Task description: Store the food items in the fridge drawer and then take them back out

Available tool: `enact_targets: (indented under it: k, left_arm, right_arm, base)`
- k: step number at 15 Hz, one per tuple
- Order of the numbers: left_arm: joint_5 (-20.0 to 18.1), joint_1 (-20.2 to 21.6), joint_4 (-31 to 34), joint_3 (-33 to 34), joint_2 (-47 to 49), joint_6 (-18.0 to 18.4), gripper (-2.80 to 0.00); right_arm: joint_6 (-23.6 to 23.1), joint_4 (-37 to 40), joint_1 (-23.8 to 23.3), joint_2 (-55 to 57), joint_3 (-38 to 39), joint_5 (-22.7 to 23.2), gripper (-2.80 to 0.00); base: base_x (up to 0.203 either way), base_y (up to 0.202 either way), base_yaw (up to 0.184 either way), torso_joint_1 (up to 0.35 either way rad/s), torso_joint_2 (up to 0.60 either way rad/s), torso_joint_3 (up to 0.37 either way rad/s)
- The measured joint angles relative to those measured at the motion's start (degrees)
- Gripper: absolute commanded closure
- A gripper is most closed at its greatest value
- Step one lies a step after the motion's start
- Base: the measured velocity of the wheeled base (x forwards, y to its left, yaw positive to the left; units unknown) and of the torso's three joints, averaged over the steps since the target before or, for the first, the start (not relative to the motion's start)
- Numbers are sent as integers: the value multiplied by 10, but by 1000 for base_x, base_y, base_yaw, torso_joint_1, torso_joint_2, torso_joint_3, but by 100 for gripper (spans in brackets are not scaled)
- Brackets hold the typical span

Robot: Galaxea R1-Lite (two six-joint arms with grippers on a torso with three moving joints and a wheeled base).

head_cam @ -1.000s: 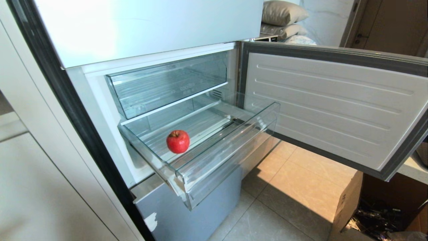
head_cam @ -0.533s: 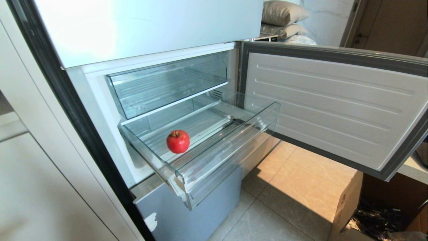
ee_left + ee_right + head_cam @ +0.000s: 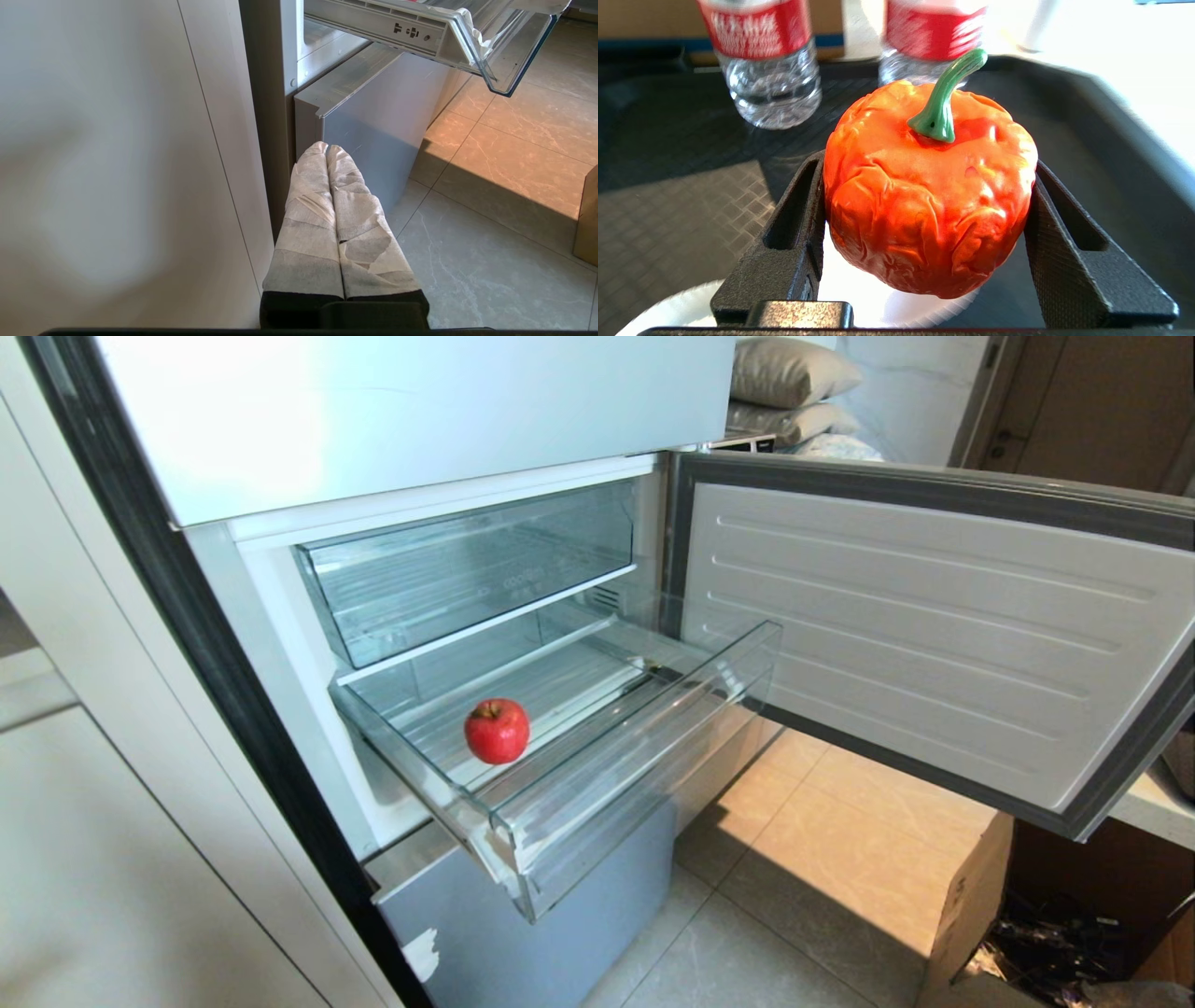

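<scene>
Although it looks like a crinkled, waxy orange-red pepper (image 3: 929, 205) with a green stem, it seems light and rigid, maybe slick (a judgement). Across its widest sides is the place to hold it, and that is where the right gripper (image 3: 927, 219) has its jaws closed, above a white plate (image 3: 668, 308) on a black tray (image 3: 1111, 154). Left of frame, the left gripper (image 3: 327, 149) hangs pressed shut, holding nothing, by the fridge. At centre, an apple (image 3: 497, 731) sits in the pulled-out fridge drawer (image 3: 635, 775); tiled floor (image 3: 812, 859) lies right.

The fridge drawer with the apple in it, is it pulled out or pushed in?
Pulled out. The fridge drawer sticks forward past the fridge front, over the floor, with the apple sitting on its ribbed bottom.
</scene>
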Motion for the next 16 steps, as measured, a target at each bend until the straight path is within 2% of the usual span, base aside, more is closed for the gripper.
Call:
enact_targets:
  k: [3,6,9,11,13,16]
  left_arm:
    - [0,0,0,0,0,0,0]
    - [0,0,0,0,0,0,0]
    - [0,0,0,0,0,0,0]
    - [0,0,0,0,0,0,0]
    - [0,0,0,0,0,0,0]
    - [0,0,0,0,0,0,0]
  right_arm:
    - [0,2,-8,-88,80,-3,0]
    - [0,2,-11,-206,197,0,0]
    - [-1,2,-8,-349,325,38,0]
    - [-2,11,9,-451,409,70,0]
    - [-3,34,72,-553,505,86,0]
    - [-1,82,260,-692,650,91,0]
  base:
    - [0,0,0,0,0,0]
    - [0,0,0,0,0,0]
    - [0,0,0,0,0,0]
    - [0,0,0,0,0,0]
    - [0,0,0,0,0,0]
    - [0,0,0,0,0,0]
